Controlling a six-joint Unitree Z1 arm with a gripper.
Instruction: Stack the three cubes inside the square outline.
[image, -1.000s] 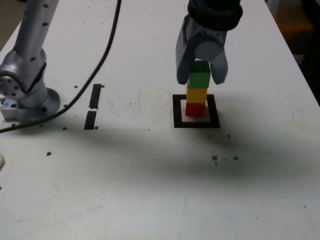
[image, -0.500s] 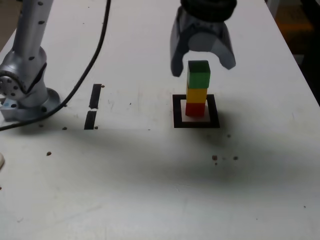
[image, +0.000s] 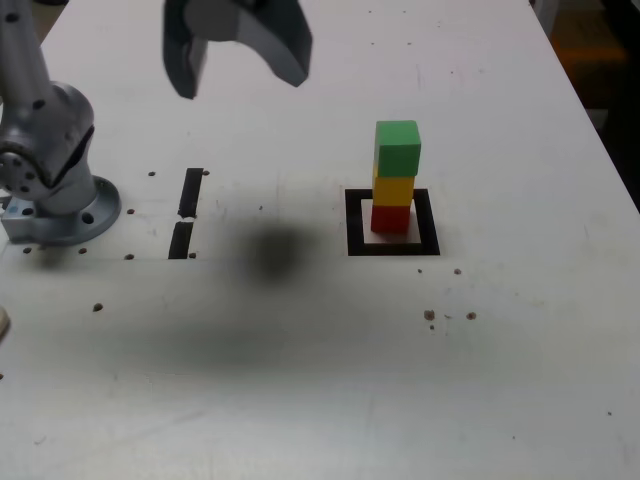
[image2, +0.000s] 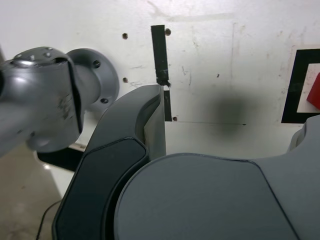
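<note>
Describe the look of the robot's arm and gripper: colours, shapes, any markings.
The gripper has two broad, curved, claw-like fingers in matte grey, darker towards the tips. In the wrist view one finger shows a lighter grey inner face and a black outer panel. The arm is silver-grey metal with rounded joints, small dark screw holes along it and a round bolted base plate. No cable or lettering shows now.

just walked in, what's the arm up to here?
Nothing is being held right now. The gripper hangs above the table with its jaws open, well off to the exterior view's left of the stack. The three cubes stand in one column inside the square outline: red cube at the bottom, yellow cube in the middle, green cube on top. The stacking looks done.
</note>
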